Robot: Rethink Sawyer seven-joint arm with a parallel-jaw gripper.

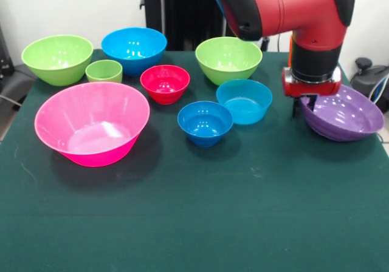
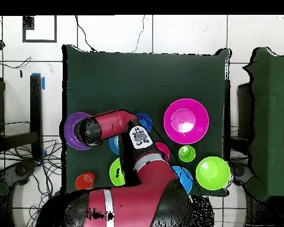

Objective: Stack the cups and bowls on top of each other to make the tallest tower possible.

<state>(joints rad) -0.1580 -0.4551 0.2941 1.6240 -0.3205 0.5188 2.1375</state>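
The wide purple bowl [image 1: 346,114] sits at the table's right edge in the front view. My gripper [image 1: 302,106] is down at its left rim; the wrist hides how it stands. In the overhead view the arm covers part of the purple bowl [image 2: 71,131]. The huge pink bowl [image 1: 92,123], small blue bowl [image 1: 205,122], teal bowl [image 1: 244,101], small red bowl [image 1: 165,82], two lime-green bowls [image 1: 58,58] [image 1: 228,59], large blue bowl [image 1: 134,49] and lime-green cup [image 1: 104,71] stand apart, upright. The orange cup [image 2: 85,180] shows clearly only in the overhead view, near the robot's base.
The green table [image 1: 194,223] ends just right of the purple bowl. My red arm [image 1: 292,11] comes down over the table's right side. Black equipment stands behind the table at the back.
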